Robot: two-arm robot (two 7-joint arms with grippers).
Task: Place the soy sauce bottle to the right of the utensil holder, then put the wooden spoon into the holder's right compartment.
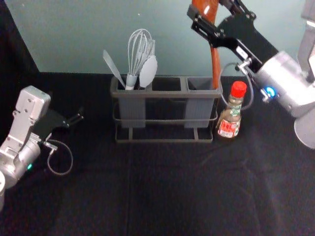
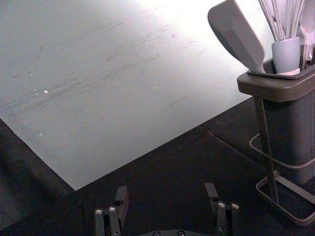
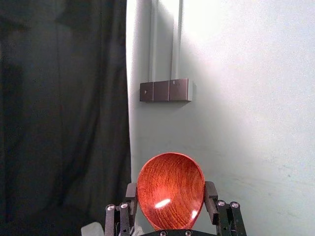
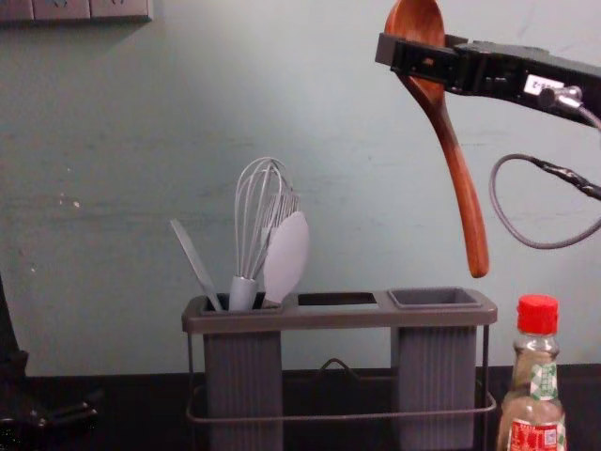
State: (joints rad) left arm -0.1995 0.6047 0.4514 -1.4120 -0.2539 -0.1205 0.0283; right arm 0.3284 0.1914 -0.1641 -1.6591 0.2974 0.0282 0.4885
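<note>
Right now I have the wooden spoon point(image 1: 215, 64) raised above the right end of the utensil holder point(image 4: 338, 318), its bowl pinched in my right gripper point(image 1: 206, 6), whose jaws stand apart by just the bowl's width. The handle hangs down at a slight slant, its lower end above the rim near the right compartment point(image 4: 435, 298). My soy sauce bottle point(image 1: 230, 120) stands upright on the black cloth point(image 1: 162, 187), just right of the holder. A whisk point(image 1: 140, 51) and pale utensils lean in the left compartment. I have the left gripper point(image 1: 78, 118) parked left of the holder, jaws wide apart, gripping nothing.
</note>
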